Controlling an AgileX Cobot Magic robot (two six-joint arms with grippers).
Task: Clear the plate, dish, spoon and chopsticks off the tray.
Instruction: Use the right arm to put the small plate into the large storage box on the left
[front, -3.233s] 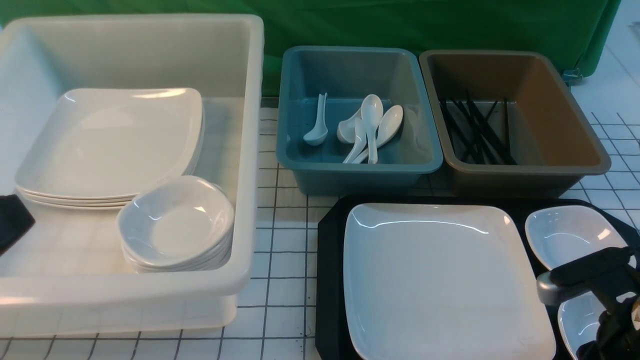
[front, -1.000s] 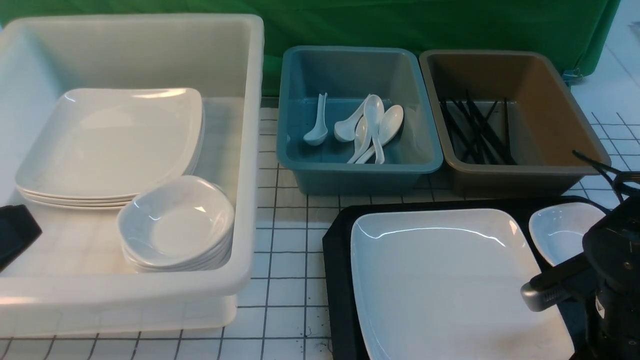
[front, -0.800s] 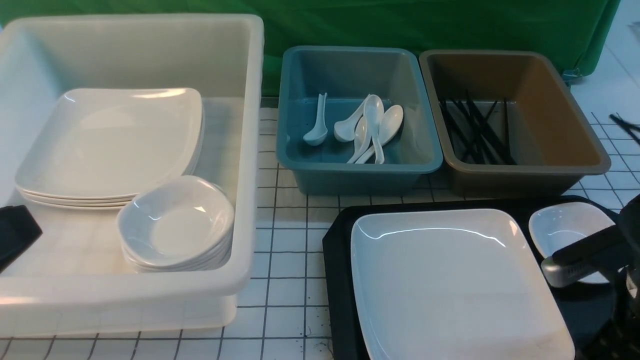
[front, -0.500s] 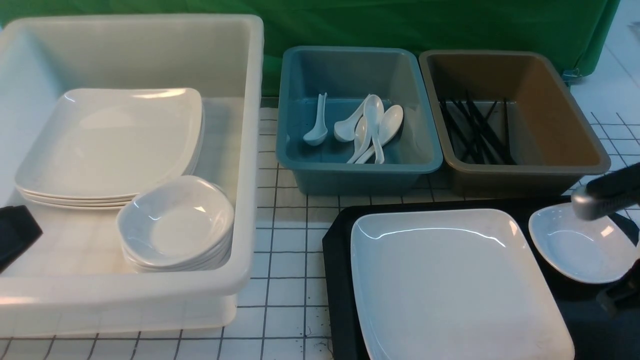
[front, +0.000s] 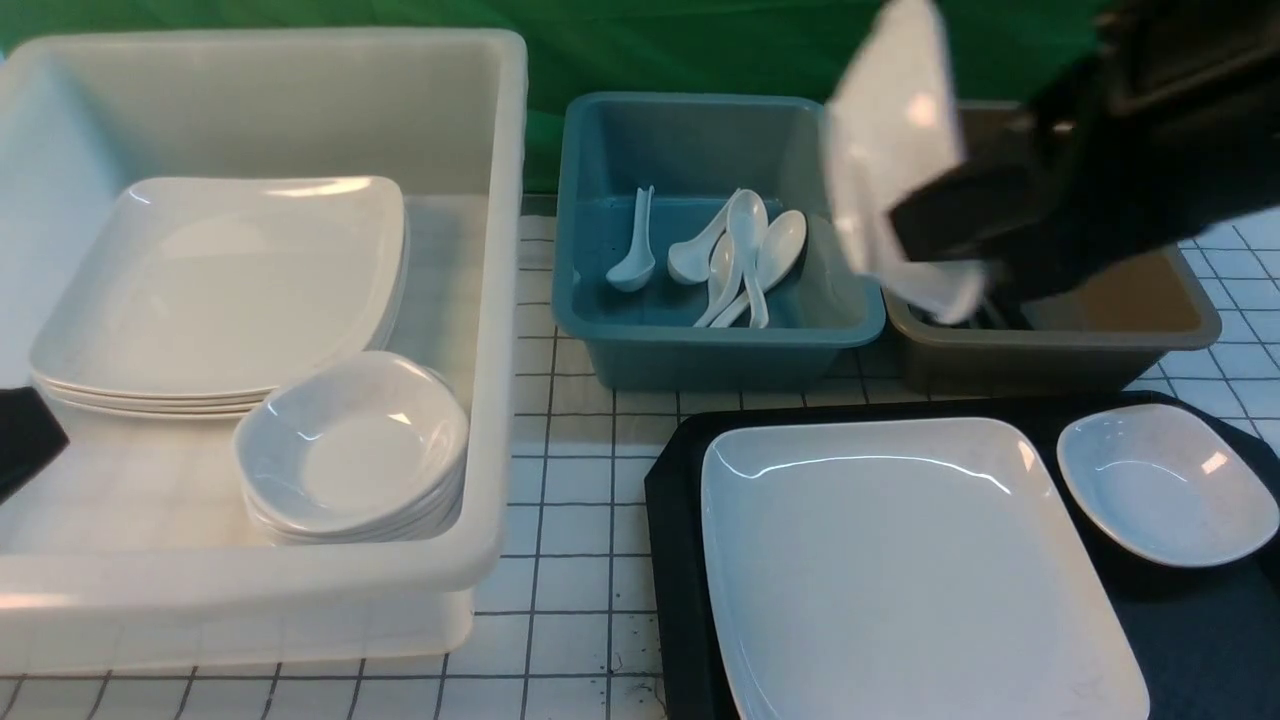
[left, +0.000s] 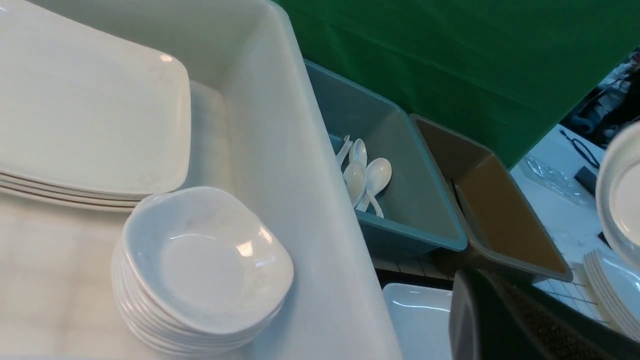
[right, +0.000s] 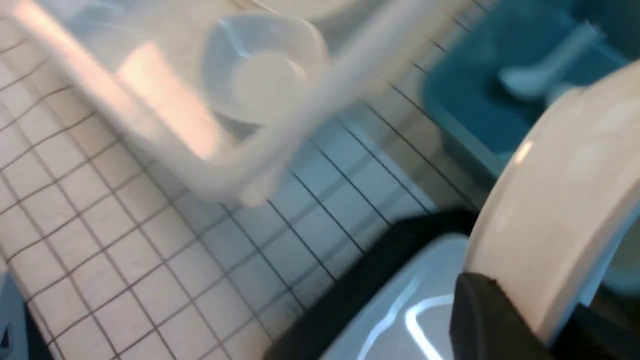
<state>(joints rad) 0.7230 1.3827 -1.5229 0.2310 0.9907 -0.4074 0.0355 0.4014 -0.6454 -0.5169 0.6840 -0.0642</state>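
Observation:
My right gripper (front: 940, 235) is shut on the rim of a small white dish (front: 885, 150), held on edge high above the gap between the blue and brown tubs. In the right wrist view the dish's rim (right: 550, 215) sits between the black fingers (right: 490, 320). The black tray (front: 680, 470) carries the large white plate (front: 900, 570) and another small dish (front: 1165, 485). Several white spoons (front: 740, 250) lie in the blue tub (front: 700, 340). The chopsticks are mostly hidden behind the held dish. My left gripper (left: 500, 320) is shut and empty beside the white bin.
A big white bin (front: 490, 300) on the left holds stacked plates (front: 220, 290) and stacked small dishes (front: 350, 450). The brown tub (front: 1100, 350) stands behind the tray. More white plates (left: 610, 285) are stacked on the table to the far right.
The right gripper shut on a small dish at the tray's right end and carried it up and left, tilting it on edge. The left arm has barely moved.

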